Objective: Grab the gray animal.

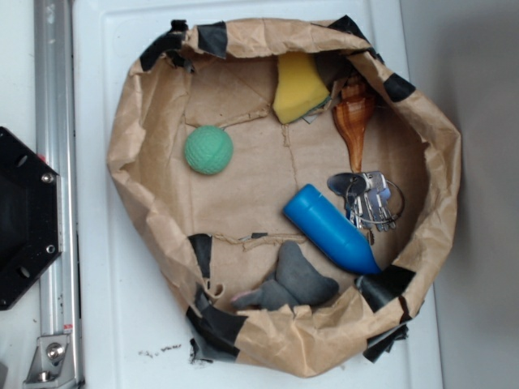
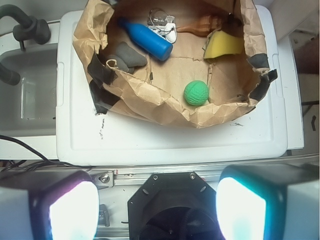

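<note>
My gripper [image 2: 157, 205] hangs released, fingers spread wide, well back from the paper nest [image 1: 442, 162] on the white lid [image 1: 113, 324]. The gray animal [image 1: 296, 279] lies inside the nest, tucked against the crumpled wall and just beside the blue bottle [image 1: 328, 229]; whether they touch I cannot tell. I should come down over its lumpy middle, angling away from the bottle and clear of the paper wall, then close gently, since plush squashes.
</note>
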Controlling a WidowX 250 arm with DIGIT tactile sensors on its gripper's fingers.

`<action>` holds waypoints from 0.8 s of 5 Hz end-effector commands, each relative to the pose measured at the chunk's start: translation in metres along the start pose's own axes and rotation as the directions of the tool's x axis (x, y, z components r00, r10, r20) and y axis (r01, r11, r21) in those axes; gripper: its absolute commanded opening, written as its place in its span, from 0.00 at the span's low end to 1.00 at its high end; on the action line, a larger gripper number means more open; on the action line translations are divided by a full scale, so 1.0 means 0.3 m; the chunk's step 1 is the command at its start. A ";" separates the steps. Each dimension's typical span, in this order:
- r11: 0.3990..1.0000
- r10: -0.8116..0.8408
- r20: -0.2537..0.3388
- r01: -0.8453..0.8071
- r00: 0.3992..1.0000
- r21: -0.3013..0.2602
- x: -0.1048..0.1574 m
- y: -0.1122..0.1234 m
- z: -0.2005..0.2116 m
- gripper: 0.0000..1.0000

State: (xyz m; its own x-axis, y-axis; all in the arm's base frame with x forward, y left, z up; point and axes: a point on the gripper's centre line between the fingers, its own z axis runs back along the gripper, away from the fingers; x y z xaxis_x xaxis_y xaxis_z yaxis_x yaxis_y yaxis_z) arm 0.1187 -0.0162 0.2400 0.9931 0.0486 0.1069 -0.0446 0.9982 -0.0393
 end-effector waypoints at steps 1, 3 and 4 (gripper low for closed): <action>0.959 0.277 0.052 -0.272 0.960 -0.075 0.248 0.075 -0.212 1.00; 0.777 0.614 -0.038 -0.612 0.788 -0.147 0.491 0.014 -0.461 1.00; 0.783 0.595 -0.128 -0.608 0.794 -0.133 0.502 -0.078 -0.595 1.00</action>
State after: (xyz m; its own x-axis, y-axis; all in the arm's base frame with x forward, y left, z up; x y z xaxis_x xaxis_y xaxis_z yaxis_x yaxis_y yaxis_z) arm 0.2830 -0.0398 0.0667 0.7648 0.6336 -0.1171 -0.6435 0.7422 -0.1871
